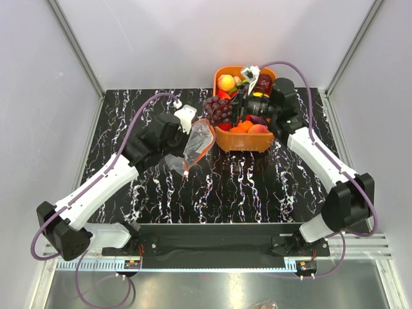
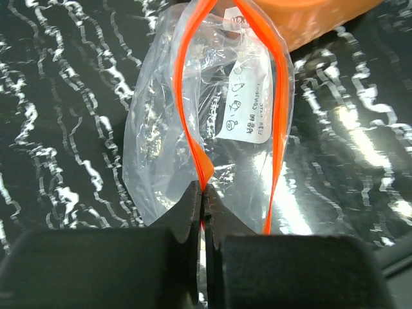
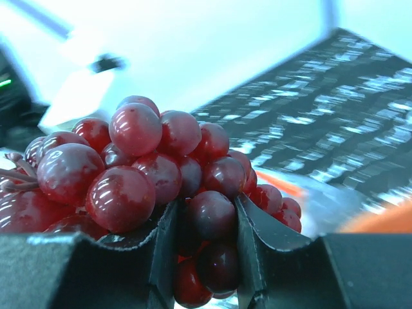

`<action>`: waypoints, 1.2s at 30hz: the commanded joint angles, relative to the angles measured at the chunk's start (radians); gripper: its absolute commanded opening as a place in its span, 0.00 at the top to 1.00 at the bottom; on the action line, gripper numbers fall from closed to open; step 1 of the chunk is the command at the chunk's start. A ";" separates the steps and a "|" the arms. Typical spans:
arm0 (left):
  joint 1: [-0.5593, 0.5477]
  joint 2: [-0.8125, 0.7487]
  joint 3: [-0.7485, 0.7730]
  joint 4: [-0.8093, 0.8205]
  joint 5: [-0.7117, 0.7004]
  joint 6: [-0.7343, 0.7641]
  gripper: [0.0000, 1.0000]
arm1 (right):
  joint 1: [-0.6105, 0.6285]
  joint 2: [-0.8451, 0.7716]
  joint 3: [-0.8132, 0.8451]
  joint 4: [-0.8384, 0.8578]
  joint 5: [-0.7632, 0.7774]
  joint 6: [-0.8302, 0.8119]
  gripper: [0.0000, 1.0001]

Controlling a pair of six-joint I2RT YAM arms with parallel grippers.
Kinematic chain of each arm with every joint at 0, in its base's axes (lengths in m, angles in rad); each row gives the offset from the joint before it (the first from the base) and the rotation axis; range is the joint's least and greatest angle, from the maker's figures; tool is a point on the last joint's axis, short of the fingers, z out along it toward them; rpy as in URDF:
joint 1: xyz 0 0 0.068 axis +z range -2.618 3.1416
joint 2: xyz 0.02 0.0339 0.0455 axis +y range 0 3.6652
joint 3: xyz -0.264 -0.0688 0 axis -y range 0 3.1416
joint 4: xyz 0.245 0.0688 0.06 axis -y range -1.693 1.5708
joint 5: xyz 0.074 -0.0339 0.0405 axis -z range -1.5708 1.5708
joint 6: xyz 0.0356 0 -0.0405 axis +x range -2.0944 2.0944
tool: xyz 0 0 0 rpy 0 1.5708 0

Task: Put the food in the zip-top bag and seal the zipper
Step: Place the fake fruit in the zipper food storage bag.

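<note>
Now: grape bunch gripped, zip-top bag held open (no food bagged yet).

From above, the right gripper is clamped on the grape bunch over the left rim of the orange basket, which holds an orange fruit, a dark red piece and peach pieces. The left gripper holds the bag just left of the basket. At the left wrist, the fingers are pressed together on one lip of the zipper. The mouth gapes in a narrow loop, and inside lies only a white label. The wide bunch could snag that loop and tug the strip out of the pinch. At the right wrist, the jaws bite just a few low grapes, with most of the bunch bulging off to one side. It may swing, slip and drop onto the table.
</note>
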 commanded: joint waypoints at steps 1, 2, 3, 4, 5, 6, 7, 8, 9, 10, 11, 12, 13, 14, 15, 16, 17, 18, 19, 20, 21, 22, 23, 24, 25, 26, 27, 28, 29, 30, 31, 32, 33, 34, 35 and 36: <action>0.005 -0.005 0.075 0.014 0.071 -0.039 1.00 | 0.061 -0.069 -0.024 0.150 -0.049 0.101 0.75; 0.005 -0.005 0.085 0.003 0.082 -0.051 1.00 | 0.082 -0.075 -0.049 0.193 -0.049 0.127 0.75; 0.005 -0.005 0.091 -0.003 0.093 -0.059 1.00 | 0.093 -0.084 -0.060 0.210 -0.046 0.134 0.76; 0.006 -0.006 0.098 -0.008 0.116 -0.066 1.00 | 0.101 -0.091 -0.069 0.239 -0.044 0.141 0.76; 0.005 -0.008 0.110 -0.017 0.125 -0.083 1.00 | 0.108 -0.094 -0.095 0.256 -0.040 0.159 0.75; 0.005 -0.012 0.118 -0.022 0.134 -0.091 1.00 | 0.114 -0.103 -0.106 0.269 -0.038 0.167 0.76; 0.006 -0.014 0.124 -0.026 0.152 -0.099 1.00 | 0.118 -0.107 -0.116 0.295 -0.035 0.174 0.76; 0.008 -0.017 0.134 -0.034 0.163 -0.112 1.00 | 0.121 -0.114 -0.139 0.307 -0.036 0.190 0.75; 0.013 -0.019 0.139 -0.037 0.195 -0.122 1.00 | 0.128 -0.121 -0.149 0.316 -0.035 0.191 0.75; 0.016 -0.022 0.141 -0.037 0.211 -0.132 1.00 | 0.134 -0.123 -0.158 0.327 -0.033 0.193 0.75; 0.023 -0.023 0.145 -0.034 0.231 -0.155 1.00 | 0.140 -0.124 -0.178 0.333 -0.032 0.187 0.75; 0.029 -0.031 0.145 -0.026 0.287 -0.168 1.00 | 0.148 -0.129 -0.190 0.339 -0.024 0.182 0.75; 0.036 -0.034 0.144 -0.020 0.318 -0.183 1.00 | 0.162 -0.129 -0.201 0.347 -0.020 0.174 0.75; 0.054 -0.038 0.139 0.000 0.347 -0.215 1.00 | 0.164 -0.129 -0.221 0.348 -0.015 0.162 0.75; 0.065 -0.049 0.135 0.012 0.382 -0.234 1.00 | 0.165 -0.131 -0.236 0.356 -0.012 0.164 0.75; 0.077 -0.055 0.128 0.026 0.450 -0.253 1.00 | 0.164 -0.134 -0.254 0.390 -0.004 0.165 0.75; 0.091 -0.063 0.110 0.056 0.484 -0.298 1.00 | 0.164 -0.135 -0.288 0.401 0.002 0.170 0.75; 0.118 -0.077 0.098 0.073 0.543 -0.324 1.00 | 0.164 -0.141 -0.304 0.407 0.009 0.168 0.75; 0.134 -0.087 0.081 0.095 0.571 -0.349 1.00 | 0.164 -0.143 -0.319 0.410 0.014 0.167 0.75; 0.146 -0.097 0.032 0.153 0.593 -0.403 1.00 | 0.165 -0.144 -0.351 0.416 0.017 0.165 0.75; 0.163 -0.118 0.001 0.185 0.613 -0.434 1.00 | 0.165 -0.146 -0.368 0.421 0.017 0.170 0.75; 0.166 -0.127 -0.034 0.223 0.645 -0.464 1.00 | 0.164 -0.147 -0.388 0.427 0.025 0.173 0.75; 0.169 -0.135 -0.104 0.303 0.662 -0.520 1.00 | 0.165 -0.149 -0.431 0.428 0.028 0.174 0.75; 0.169 -0.143 -0.137 0.340 0.701 -0.546 1.00 | 0.165 -0.157 -0.457 0.436 0.043 0.173 0.75; 0.169 -0.146 -0.196 0.375 0.716 -0.592 1.00 | 0.167 -0.160 -0.480 0.421 0.057 0.168 0.75; 0.168 -0.147 -0.220 0.429 0.725 -0.609 1.00 | 0.168 -0.167 -0.512 0.395 0.071 0.132 0.75; 0.168 -0.146 -0.240 0.448 0.731 -0.622 1.00 | 0.183 -0.176 -0.520 0.358 0.110 0.103 0.75; 0.169 -0.143 -0.253 0.463 0.742 -0.628 1.00 | 0.197 -0.183 -0.520 0.247 0.143 0.066 0.75; 0.166 -0.140 -0.276 0.484 0.749 -0.642 1.00 | 0.216 -0.190 -0.512 0.199 0.173 -0.004 0.75; 0.163 -0.134 -0.283 0.492 0.766 -0.646 1.00 | 0.237 -0.193 -0.511 0.166 0.213 -0.025 0.75; 0.160 -0.129 -0.287 0.498 0.775 -0.651 1.00 | 0.239 -0.193 -0.512 0.151 0.220 -0.033 0.75; 0.155 -0.126 -0.290 0.509 0.780 -0.654 1.00 | 0.237 -0.192 -0.527 0.160 0.221 -0.034 0.75; 0.146 -0.123 -0.289 0.511 0.782 -0.656 1.00 | 0.239 -0.187 -0.532 0.163 0.235 -0.039 0.75; 0.142 -0.124 -0.284 0.512 0.785 -0.659 1.00 | 0.240 -0.183 -0.534 0.163 0.238 -0.045 0.75; 0.137 -0.126 -0.280 0.515 0.785 -0.668 1.00 | 0.242 -0.175 -0.538 0.164 0.240 -0.054 0.75; 0.135 -0.133 -0.277 0.515 0.786 -0.672 1.00 | 0.245 -0.157 -0.538 0.166 0.244 -0.057 0.75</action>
